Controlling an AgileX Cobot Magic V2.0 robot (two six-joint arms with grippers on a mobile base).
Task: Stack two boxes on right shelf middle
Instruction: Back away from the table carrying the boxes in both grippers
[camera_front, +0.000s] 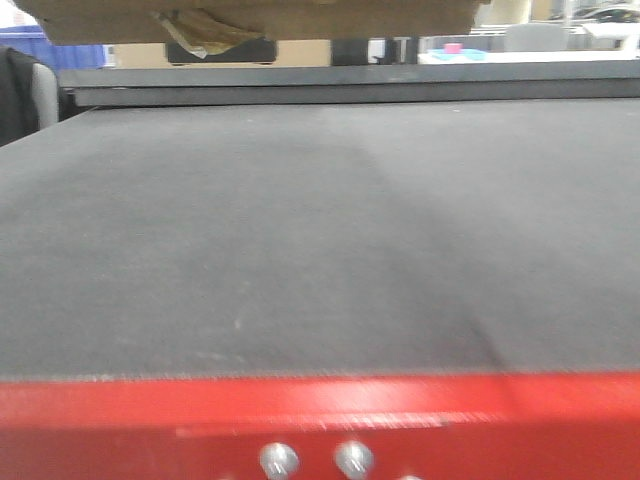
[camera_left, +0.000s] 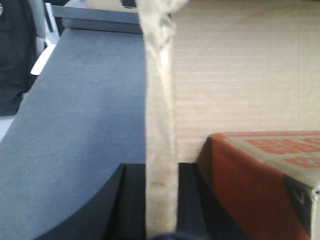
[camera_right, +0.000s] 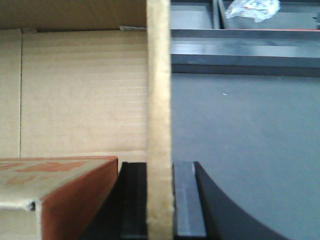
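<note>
The left pincer (camera_left: 160, 202) and right pincer (camera_right: 160, 202) are being seen closed tight on opposite walls of one cardboard box (camera_front: 250, 20), which is hanging between them, above the grey surface (camera_front: 320, 250). Nothing is being seen stacked; placing and stacking are being judged outstanding.

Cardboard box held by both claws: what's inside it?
A red-printed carton sits inside the cardboard box; the rest of the visible interior is bare tan board. Anything under the carton is covered.
</note>
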